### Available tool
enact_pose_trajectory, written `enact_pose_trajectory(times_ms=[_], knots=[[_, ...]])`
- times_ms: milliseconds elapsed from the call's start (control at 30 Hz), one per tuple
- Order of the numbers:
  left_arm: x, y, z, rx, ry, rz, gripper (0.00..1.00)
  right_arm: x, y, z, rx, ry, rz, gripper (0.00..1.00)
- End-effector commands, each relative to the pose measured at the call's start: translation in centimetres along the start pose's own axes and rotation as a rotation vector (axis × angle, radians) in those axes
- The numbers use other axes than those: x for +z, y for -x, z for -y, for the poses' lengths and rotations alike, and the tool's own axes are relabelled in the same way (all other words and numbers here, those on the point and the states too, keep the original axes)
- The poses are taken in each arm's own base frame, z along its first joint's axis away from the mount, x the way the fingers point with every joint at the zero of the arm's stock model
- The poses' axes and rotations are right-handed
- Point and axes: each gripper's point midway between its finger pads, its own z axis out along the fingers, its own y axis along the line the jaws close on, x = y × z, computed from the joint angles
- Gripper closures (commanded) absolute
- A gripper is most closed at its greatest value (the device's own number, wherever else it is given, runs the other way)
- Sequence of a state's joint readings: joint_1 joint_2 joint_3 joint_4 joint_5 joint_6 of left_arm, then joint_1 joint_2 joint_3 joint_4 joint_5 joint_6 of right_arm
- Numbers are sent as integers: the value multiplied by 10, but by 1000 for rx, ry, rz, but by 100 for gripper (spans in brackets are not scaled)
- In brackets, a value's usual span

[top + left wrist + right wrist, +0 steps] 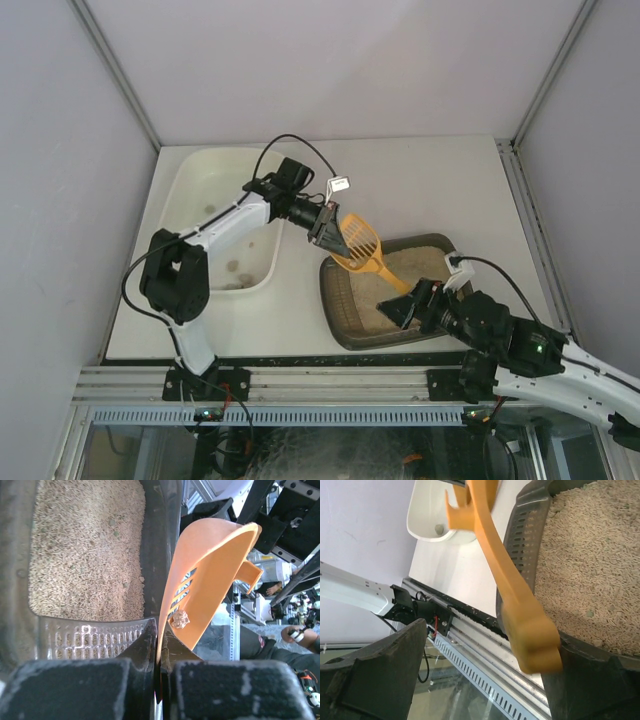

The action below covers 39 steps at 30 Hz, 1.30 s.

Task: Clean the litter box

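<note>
The litter box (338,318), a dark grey tray of beige litter, sits at the centre right of the table. An orange slotted scoop (362,240) hangs tilted over its far left corner. My left gripper (325,230) is shut on the scoop's rim (167,610). A small brownish clump (180,620) lies in the scoop bowl (215,575). My right gripper (405,305) stands open at the near end of the scoop handle (515,605). The handle's tip lies between the wide jaws, close against the right finger (590,680) and far from the left one.
A larger white tub (200,170) stands left of the litter box, with a few dark bits on its floor. The aluminium rail (330,385) runs along the near table edge. Enclosure walls close in the back and sides.
</note>
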State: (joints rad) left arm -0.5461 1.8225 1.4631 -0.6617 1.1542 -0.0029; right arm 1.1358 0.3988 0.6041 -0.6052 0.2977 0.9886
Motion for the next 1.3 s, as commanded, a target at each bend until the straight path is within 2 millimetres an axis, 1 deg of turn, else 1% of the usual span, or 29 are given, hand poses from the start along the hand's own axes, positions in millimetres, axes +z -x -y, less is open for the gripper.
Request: enact_pose_trajectory(times_ms=[0,233,367,533,667,767,867,900,1067,1133,1200,1267], knots=[[-16,27,12,65,-1,79,100,-3,6,9,37,-6,69,17],[-12,22,11,41,-17,79,100,5,28,14,16,-45,195,19],[-10,19,12,35,-25,71,100,10,37,15,8,-68,242,17],[-8,16,13,31,-43,64,100,8,47,13,-11,-55,296,15],[-7,12,15,23,-64,47,100,4,51,12,-5,-12,333,15],[-6,11,16,21,-69,42,100,3,51,8,8,34,351,21],[-4,11,18,24,-76,38,100,5,50,8,14,40,353,34],[-4,11,20,24,-79,35,100,6,50,7,13,44,352,36],[2,6,21,20,-87,19,100,11,51,0,-7,59,351,38],[3,4,21,19,-86,15,100,11,53,-1,-10,61,357,42],[4,3,20,18,-88,13,100,10,55,-2,-11,64,367,43],[4,3,19,14,-88,12,100,10,56,-3,-9,67,370,46]])
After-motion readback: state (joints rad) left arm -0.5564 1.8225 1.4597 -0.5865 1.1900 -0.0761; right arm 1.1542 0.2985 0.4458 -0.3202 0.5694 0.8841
